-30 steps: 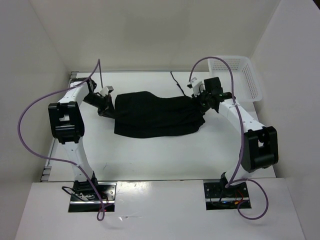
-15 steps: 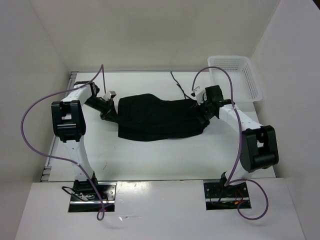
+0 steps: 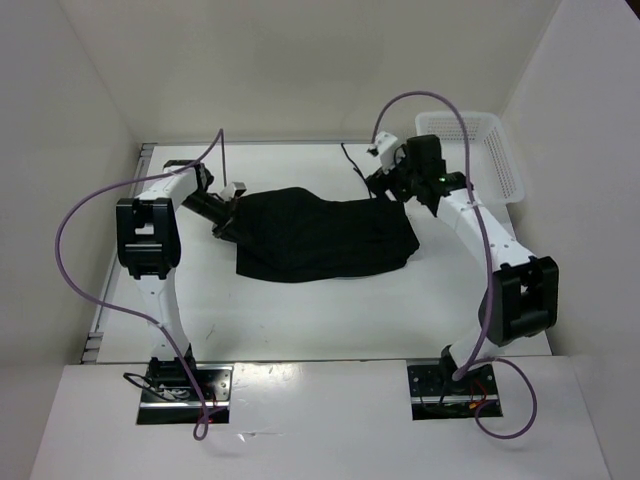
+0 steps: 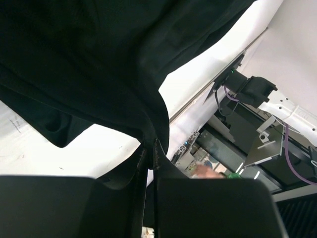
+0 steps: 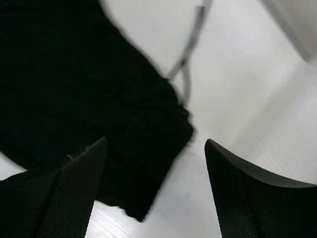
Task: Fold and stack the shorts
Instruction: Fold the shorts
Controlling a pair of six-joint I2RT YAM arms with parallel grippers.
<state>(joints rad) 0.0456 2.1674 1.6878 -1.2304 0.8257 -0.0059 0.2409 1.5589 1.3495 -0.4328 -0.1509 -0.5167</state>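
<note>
currently the plain black soft fabric shorts (image 3: pixel 325 235) lie across the middle of the white table (image 3: pixel 300 310). they look doubled into a wide band, and the thin black drawstring (image 3: pixel 352 165) trails off the far right corner toward the back wall. the left gripper (image 4: pixel 150 148) is pinched tight on a ridge of cloth at the shorts' left end. in the left wrist view the fabric rises out of the closed tips and drapes away, so that end seems lifted a little while the rest lies flat. the right gripper (image 5: pixel 154 144) hangs above the right end with its fingers spread wide, nothing between them, and apart from the cloth.

you appear to be partway through a fold, with only one end held. before moving the left arm, bring the right gripper down on the right-hand edge and take both layers, not just the top one. then lift both ends to the same height and carry them together so the edges land square. pulling with the left alone would likely drag the soft cloth and slide the layers apart. try to catch the drawstring inside the fold. the white plastic lattice basket (image 3: pixel 500 160) stands at the far right corner, only a small gap from the shorts, so keep the right arm's swing clear of it.
</note>
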